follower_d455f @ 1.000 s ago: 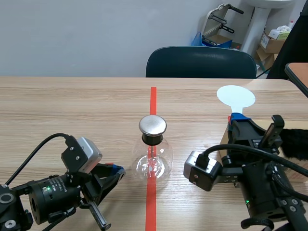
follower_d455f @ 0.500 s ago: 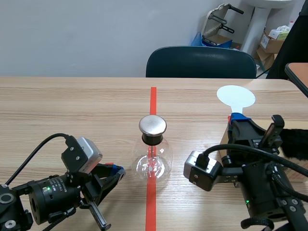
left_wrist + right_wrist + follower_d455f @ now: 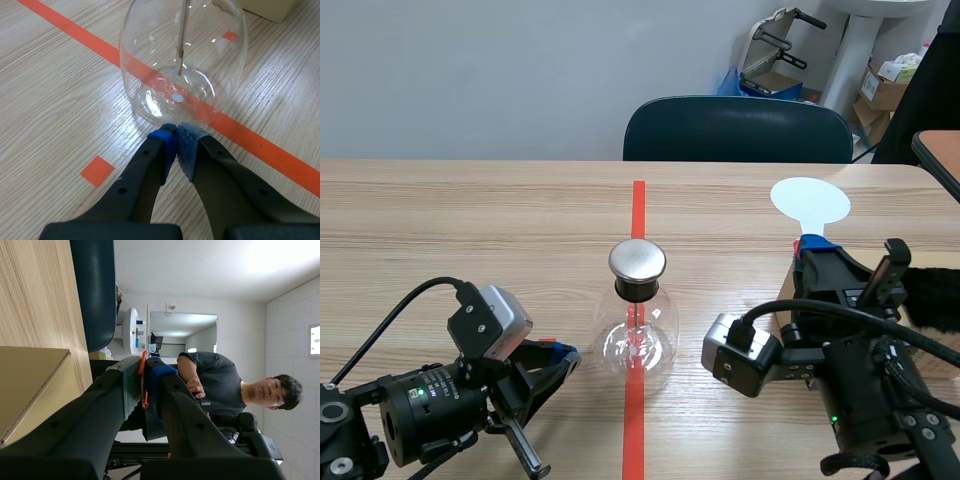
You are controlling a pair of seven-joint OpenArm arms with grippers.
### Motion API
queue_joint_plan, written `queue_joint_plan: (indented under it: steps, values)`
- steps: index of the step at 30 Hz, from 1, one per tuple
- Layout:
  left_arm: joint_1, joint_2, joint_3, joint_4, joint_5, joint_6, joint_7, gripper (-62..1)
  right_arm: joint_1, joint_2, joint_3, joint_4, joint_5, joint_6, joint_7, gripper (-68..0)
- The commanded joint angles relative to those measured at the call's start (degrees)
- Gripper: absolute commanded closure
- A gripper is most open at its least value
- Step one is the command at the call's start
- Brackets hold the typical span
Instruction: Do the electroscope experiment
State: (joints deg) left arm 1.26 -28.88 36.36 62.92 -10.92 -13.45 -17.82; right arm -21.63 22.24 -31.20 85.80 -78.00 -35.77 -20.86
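The electroscope (image 3: 637,322), a clear glass flask with a round metal cap (image 3: 637,260), stands on the red tape line at the table's middle. My left gripper (image 3: 560,357) lies low just left of it, shut on nothing. In the left wrist view its blue pads (image 3: 185,145) meet right at the flask's base (image 3: 184,70), and a thin foil strip (image 3: 182,45) hangs inside. My right gripper (image 3: 812,252) is shut on the orange-red handle (image 3: 143,382) of a paddle with a white disc (image 3: 809,200), held over the table's right side.
A cardboard box (image 3: 786,292) lies under the right arm, with a black furry piece (image 3: 934,297) at the right edge. A dark chair (image 3: 737,130) stands behind the table. A person (image 3: 220,385) shows beyond the table in the right wrist view.
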Motion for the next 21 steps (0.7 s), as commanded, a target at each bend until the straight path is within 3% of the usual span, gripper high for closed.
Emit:
queue_joint_plan:
  steps: [1,21]
  values:
    - [-0.3,0.3,-0.2,0.5,-0.3,0.3,-0.6,-3.1,0.7,0.1,0.2,0.3,0.0,-0.6,-0.2,-0.6]
    - [-0.3,0.3,-0.2,0.5,-0.3,0.3,-0.6,-3.1,0.6,0.1,0.2,0.3,0.0,-1.1,1.2,-0.6]
